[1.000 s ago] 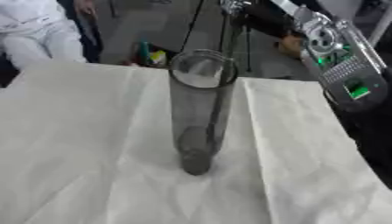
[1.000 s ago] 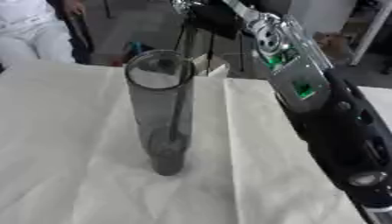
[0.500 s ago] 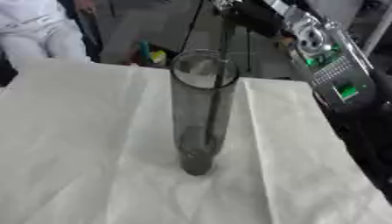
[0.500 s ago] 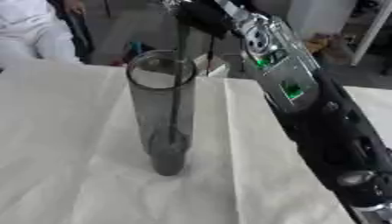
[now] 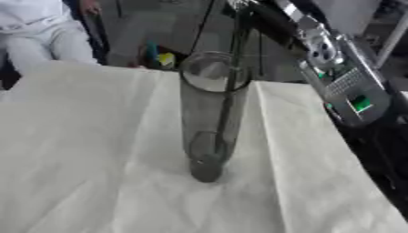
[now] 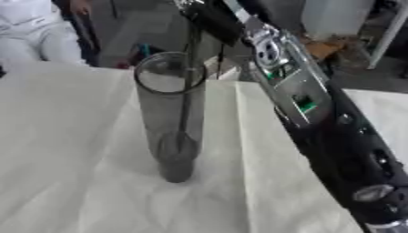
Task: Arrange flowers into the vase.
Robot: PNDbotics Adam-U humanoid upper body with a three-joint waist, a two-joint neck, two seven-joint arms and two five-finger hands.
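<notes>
A dark flower stem is seen standing inside the tall clear vase, its lower end now near the thick base, about as low as half a second ago; insertion is judged nearly done, release remaining. The vase stands upright at mid-bench on the creased white cloth, glass smoky, no bloom visible in frame. The right hand is placed above the rim at the stem's top, its fingers too dark to judge; the left hand is not seen.
</notes>
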